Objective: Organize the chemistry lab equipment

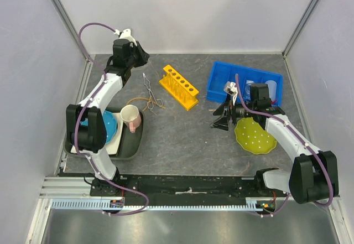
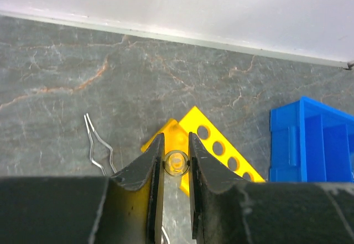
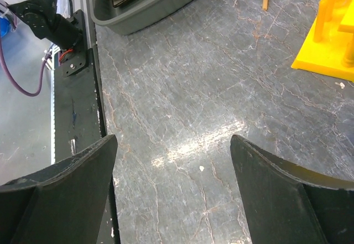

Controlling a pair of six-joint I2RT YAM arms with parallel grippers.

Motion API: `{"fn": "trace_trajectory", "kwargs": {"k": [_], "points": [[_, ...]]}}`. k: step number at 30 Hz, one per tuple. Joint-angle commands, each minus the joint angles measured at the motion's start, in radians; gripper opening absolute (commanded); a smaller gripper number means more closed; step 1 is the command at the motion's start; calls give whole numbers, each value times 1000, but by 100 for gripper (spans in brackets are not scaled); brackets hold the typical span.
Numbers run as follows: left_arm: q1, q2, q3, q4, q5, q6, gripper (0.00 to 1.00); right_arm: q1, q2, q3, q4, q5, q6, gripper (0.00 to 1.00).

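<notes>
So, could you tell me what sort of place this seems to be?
Likely a robot test cell staged as a chemistry bench: white enclosure walls around a grey table, with a yellow holed rack and metal tongs.

"That yellow rack (image 1: 178, 87) looks like smooth, shiny plastic. Same with the blue bin (image 1: 220, 83)."

"Aye. The tongs (image 1: 151, 92) are thin, bright metal wire. The table (image 3: 182, 117) has a grey marbled face, mostly matt, with a dull sheen where the light lands."

"And the clear rod (image 2: 176, 162)?"

"Glassy, see-through. The right gripper (image 3: 172, 141) has matt black fingers (image 3: 61, 188), scuffed along the edges."
</notes>
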Motion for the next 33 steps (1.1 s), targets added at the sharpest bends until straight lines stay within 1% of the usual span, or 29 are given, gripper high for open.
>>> {"fn": "trace_trajectory", "kwargs": {"k": [1, 6, 16, 33], "points": [[2, 65, 110, 110, -16, 51, 11, -6, -14, 31, 1, -1, -46, 90], [2, 137, 158, 113, 4, 50, 11, -7, 4, 36, -8, -4, -51, 90], [2, 205, 202, 119, 52, 35, 11, -6, 21, 43, -25, 1, -63, 91], [2, 223, 185, 136, 112, -2, 11, -6, 40, 51, -48, 7, -88, 91]]}}
